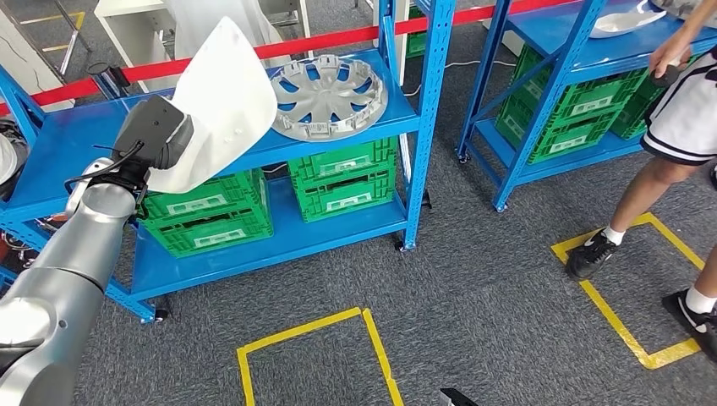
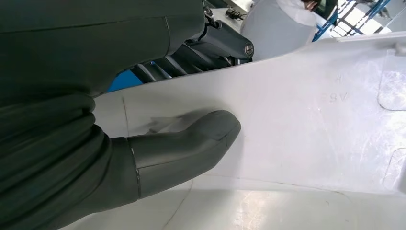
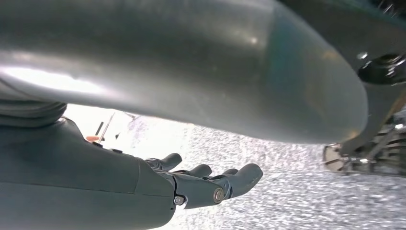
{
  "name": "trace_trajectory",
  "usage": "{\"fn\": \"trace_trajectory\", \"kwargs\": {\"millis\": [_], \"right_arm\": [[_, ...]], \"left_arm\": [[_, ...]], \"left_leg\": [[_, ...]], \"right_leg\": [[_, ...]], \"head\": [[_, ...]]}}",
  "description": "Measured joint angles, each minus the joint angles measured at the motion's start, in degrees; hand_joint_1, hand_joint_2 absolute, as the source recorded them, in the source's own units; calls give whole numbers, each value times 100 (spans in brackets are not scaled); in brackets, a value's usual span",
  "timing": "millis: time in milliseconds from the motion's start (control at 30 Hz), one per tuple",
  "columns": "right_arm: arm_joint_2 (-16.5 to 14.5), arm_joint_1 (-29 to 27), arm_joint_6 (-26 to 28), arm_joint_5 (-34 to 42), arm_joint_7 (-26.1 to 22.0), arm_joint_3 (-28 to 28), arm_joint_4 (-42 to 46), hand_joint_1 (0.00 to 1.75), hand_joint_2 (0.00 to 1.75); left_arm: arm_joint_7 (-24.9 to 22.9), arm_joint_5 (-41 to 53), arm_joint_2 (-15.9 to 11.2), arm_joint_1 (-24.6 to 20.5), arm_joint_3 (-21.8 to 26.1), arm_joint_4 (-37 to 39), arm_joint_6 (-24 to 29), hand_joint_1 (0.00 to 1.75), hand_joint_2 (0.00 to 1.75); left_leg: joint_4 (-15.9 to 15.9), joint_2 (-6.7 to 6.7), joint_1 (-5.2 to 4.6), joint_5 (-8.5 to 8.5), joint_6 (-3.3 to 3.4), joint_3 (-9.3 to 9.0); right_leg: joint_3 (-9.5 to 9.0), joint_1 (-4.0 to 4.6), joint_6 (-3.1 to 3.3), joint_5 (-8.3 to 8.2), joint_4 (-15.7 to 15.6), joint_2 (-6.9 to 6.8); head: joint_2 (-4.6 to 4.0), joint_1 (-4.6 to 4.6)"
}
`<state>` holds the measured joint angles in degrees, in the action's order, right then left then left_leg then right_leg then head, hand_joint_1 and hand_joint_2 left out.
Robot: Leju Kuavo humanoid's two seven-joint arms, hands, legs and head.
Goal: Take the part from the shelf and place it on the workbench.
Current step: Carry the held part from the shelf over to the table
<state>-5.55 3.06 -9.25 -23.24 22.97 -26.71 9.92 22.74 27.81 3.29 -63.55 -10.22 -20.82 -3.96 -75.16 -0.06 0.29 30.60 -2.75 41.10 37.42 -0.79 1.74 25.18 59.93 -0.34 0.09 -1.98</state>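
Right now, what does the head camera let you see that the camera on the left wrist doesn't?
Head view alone: the blue shelf with a silver wheel cover on top, green crates below, yellow floor tape, and a person by the second rack. Left wrist view alone: the grey thumb pressed flat on the part's surface, with faint moulded lettering. Both share the white part that the left hand holds.

White part (image 1: 221, 101) is hiding the left hand's (image 1: 156, 134) fingers in the head view. Frame edge is cutting off the person (image 1: 676, 127) above the waist.
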Motion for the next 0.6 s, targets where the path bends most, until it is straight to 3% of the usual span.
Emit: {"fn": "trace_trajectory", "kwargs": {"millis": [33, 67, 133, 167, 233, 267, 300, 333, 400, 433, 467, 500, 533, 567, 600], "right_arm": [[0, 0, 0, -10, 0, 0, 0, 0, 0], [-1, -2, -3, -13, 1, 0, 0, 0, 0], [-3, -7, -22, -16, 0, -1, 0, 0, 0], [-4, -10, -40, -24, -1, -2, 0, 0, 0], [-9, -18, -78, -53, -4, -2, 0, 0, 0], [-11, -24, -89, -66, -3, -2, 0, 0, 0], [-14, -31, -91, -78, -1, -2, 0, 0, 0], [-16, -37, -88, -86, 1, -2, 0, 0, 0], [-18, -40, -81, -98, 4, -2, 0, 0, 0], [-18, -38, -79, -107, 2, -2, 0, 0, 0], [-17, -34, -77, -117, 0, -2, 0, 0, 0], [-16, -30, -75, -126, -2, -2, 0, 0, 0], [-15, -24, -76, -132, -1, -2, 0, 0, 0], [-15, -16, -76, -135, 1, -2, 0, 0, 0], [-15, -8, -75, -137, 6, -2, 1, 0, 0]], "left_arm": [[1, -13, -14, 3, -18, -2, 1, 175, 175], [4, -25, -23, 2, -33, -12, 1, 175, 175], [13, -53, -28, -8, -68, -48, 4, 175, 175], [16, -72, -34, -9, -86, -63, 8, 175, 175], [30, -122, -61, 14, -133, -70, 24, 175, 175], [38, -149, -75, 33, -157, -69, 32, 175, 175], [46, -173, -87, 53, -178, -70, 40, 175, 175], [54, -192, -98, 68, -193, -72, 50, 175, 175], [64, -222, -126, 89, -208, -80, 77, 175, 175], [69, -235, -143, 108, -215, -83, 90, 175, 175], [73, -249, -161, 134, -222, -84, 99, 175, 175], [76, -261, -185, 167, -228, -85, 104, 175, 175], [79, -273, -215, 199, -232, -89, 108, 175, 175], [81, -285, -246, 223, -233, -99, 112, 175, 175], [86, -296, -287, 237, -234, -117, 120, 175, 175]], "left_leg": [[225, -3, -3, -132, 27, -240], [607, -6, -13, -153, 70, -562], [1387, -12, -53, -4, 149, -1107], [1616, -12, -84, 72, 185, -1233], [1741, 0, -111, -29, 259, -1211], [1780, 10, -106, -110, 305, -1179], [1813, 23, -91, -203, 352, -1127], [1832, 35, -78, -292, 388, -1059], [1826, 39, -75, -450, 425, -859], [1816, 39, -72, -528, 424, -750], [1801, 39, -66, -605, 413, -638], [1779, 39, -55, -678, 395, -524], [1748, 39, -42, -744, 369, -412], [1705, 37, -31, -801, 335, -309], [1648, 37, -29, -845, 301, -218]], "right_leg": [[83, 6, -9, -71, 1, 0], [150, 12, -24, -137, 3, 3], [225, 14, -76, -261, -8, 3], [238, 2, -115, -325, -33, 0], [253, -30, -197, -440, -105, -2], [283, -41, -230, -392, -93, 4], [337, -43, -254, -233, 9, 12], [417, -46, -271, 33, 229, 18], [597, -43, -302, 597, 952, 23], [647, -45, -318, 719, 1305, 23], [631, -47, -333, 695, 1535, 23], [526, -50, -344, 562, 1580, 22], [326, -57, -354, 408, 1433, 22], [25, -68, -361, 351, 1117, 21], [-305, -69, -358, 414, 703, 25]], "head": [[-1, -1], [0, -1], [-1, -10], [-1, -9], [-2, 0], [-2, 8], [-2, 5], [-2, 2], [-1, -13], [-1, -15], [0, -16], [0, -16], [-1, -17], [-1, -21], [-1, -28]]}}
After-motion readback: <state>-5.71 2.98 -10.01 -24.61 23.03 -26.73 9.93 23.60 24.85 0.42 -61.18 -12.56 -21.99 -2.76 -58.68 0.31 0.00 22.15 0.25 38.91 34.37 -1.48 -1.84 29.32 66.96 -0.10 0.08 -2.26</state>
